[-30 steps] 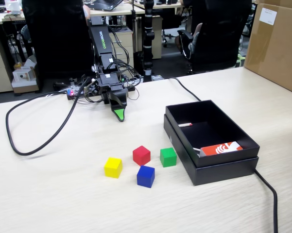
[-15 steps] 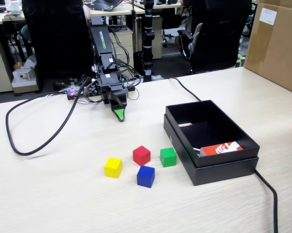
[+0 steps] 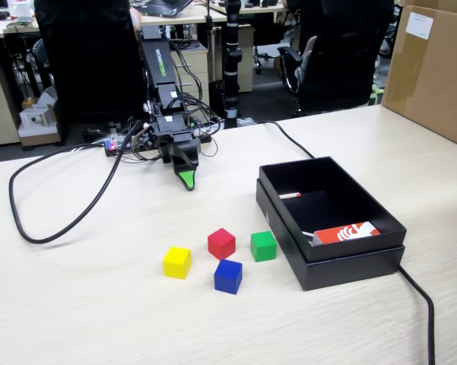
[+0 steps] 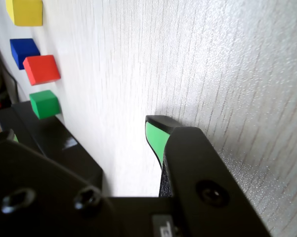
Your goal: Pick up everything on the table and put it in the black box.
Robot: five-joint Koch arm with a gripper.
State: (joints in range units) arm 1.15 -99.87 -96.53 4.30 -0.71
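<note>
Four cubes lie apart on the beige table [image 3: 84, 304] in the fixed view: yellow [image 3: 177, 262], red [image 3: 221, 243], green [image 3: 263, 245] and blue [image 3: 228, 276]. The black box [image 3: 350, 266] stands just right of the green cube. My gripper [image 3: 186, 181] points down at the table behind the cubes, tip near the surface, holding nothing. In the wrist view the gripper [image 4: 84, 131] is open, with bare table between its jaws. That view shows the yellow [image 4: 24, 11], blue [image 4: 23, 49], red [image 4: 42, 69] and green [image 4: 44, 103] cubes far left, above a corner of the box [image 4: 54, 140].
A red-and-white packet [image 3: 348, 233] lies inside the box. A big brown carton [image 3: 433, 68] stands at the back right. A black cable [image 3: 61, 220] loops over the table's left side. Another cable [image 3: 424, 304] runs from the box toward the front edge.
</note>
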